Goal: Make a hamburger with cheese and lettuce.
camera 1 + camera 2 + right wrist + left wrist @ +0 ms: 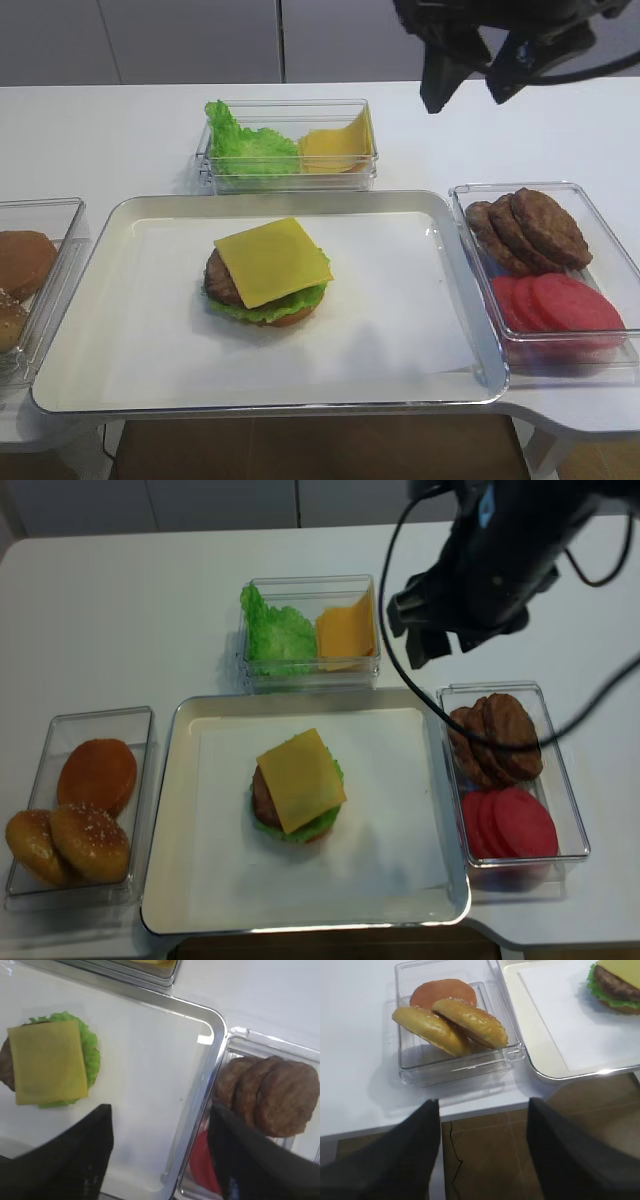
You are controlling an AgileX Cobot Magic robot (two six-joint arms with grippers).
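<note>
The right hand (pixel 462 88) hangs in the upper right of the high view, well above the counter (pixel 100 130), its two dark fingers (pixel 75 1160) spread wide with nothing between them. Its own camera looks down on the right rim of the silver tray (pixel 212 1060), with one finger over the tray paper and the other over the clear box of loose patties (pixel 272 1097). The left hand (pixel 482 1160) fills the bottom of its own view, fingers wide apart and empty, above the counter edge just below the clear box of buns (pixel 450 1020). The hamburger (pixel 268 272) sits near the middle of the tray, toward the lower left of the right hand and well apart from it. It is a round stack: tan bun at the bottom, ruffled lettuce (pixel 262 308) showing around the lower edge, a dark patty, and a flat yellow square of cheese (pixel 272 262) on top, turned so its corners overhang. The realsense view alone shows the bun box whole at lower left; the first high view cuts it off. A box at upper centre holds spare green leaf and cheese slices (pixel 310 630), and red tomato slices (pixel 510 820) lie below the patties.
</note>
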